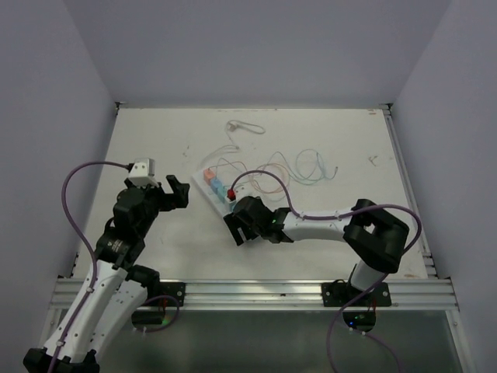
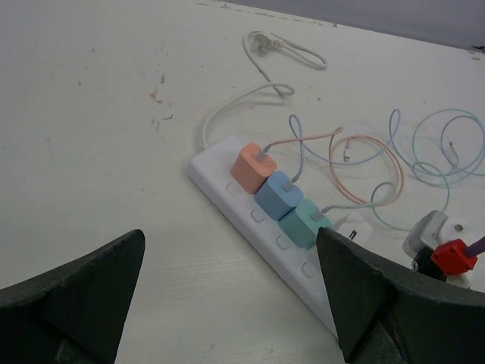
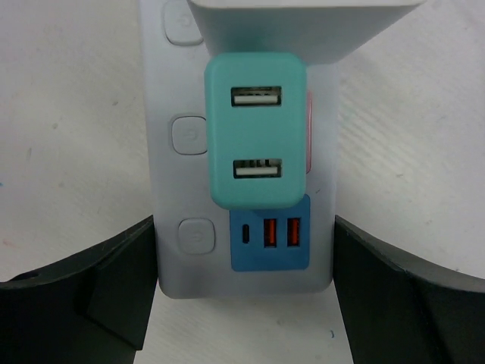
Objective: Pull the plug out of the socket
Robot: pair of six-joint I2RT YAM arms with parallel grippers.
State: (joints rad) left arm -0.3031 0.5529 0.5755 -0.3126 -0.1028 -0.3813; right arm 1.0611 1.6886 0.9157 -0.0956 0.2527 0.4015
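right wrist view: right gripper (image 3: 246,292) sat spread astride the long white plastic power strip (image 3: 170,197), with the teal square usb plug (image 3: 256,140) just ahead. left gripper (image 1: 177,193) was spread, well apart. risk: the unpinned strip could lift with the plug.

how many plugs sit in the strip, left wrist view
4 in the long white power strip: orange cube plug at the far end, then blue, teal, white. Right tool may hide more.

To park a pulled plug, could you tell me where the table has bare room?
Bare: the table's far-left part, between its left edge and the socket; also far right, beyond the coloured cables. Crowded: around the socket, with white cord and right gripper.
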